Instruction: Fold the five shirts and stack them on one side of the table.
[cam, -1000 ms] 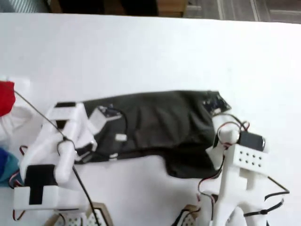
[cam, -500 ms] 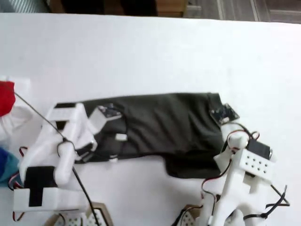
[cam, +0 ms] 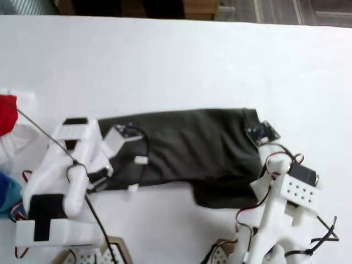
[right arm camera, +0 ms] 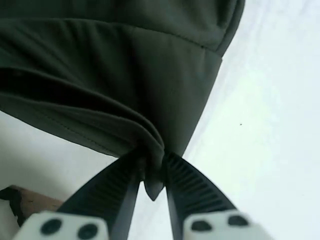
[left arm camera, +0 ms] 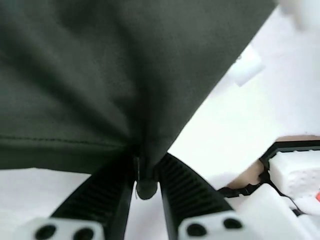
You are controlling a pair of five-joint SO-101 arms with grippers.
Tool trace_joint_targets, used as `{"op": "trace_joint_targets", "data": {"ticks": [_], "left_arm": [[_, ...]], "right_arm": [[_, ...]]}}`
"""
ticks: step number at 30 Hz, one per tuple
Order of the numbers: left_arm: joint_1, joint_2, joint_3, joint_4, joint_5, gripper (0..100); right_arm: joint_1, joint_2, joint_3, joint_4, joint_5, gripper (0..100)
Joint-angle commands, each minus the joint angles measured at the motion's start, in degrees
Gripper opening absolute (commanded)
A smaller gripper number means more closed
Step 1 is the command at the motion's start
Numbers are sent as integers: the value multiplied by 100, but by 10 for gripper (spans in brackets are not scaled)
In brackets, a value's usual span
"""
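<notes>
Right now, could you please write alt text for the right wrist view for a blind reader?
The right gripper is shut on a bunched edge of the dark shirt, with the white table beyond it.

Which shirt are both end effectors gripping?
The dark shirt, pinched by the left end effector and right end effector; the red, white and blue clothes lie apart, ungripped.
</notes>
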Motion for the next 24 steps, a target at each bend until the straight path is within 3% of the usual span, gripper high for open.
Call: {"op": "trace_joint_targets", "data": {"ticks": [1,5,8,12,16,24], "left_arm": [[-26,-149,-136,53,-53,26],[-9,-149,-31,-35,-53,46],[-44,-149,4,0,-53,162],[-44,-202,-75,26,-44,299],[-53,-202,-620,536,-53,282],[-167,-158,-3327,2013,-44,269]], "right_arm": [[40,-127,-26,-57,53,23],[40,-119,-18,-48,53,25],[40,-119,-18,-48,53,51],[40,-163,-53,-40,53,158],[31,-163,-62,-40,53,230],[31,-163,-712,-22,-149,228]]}}
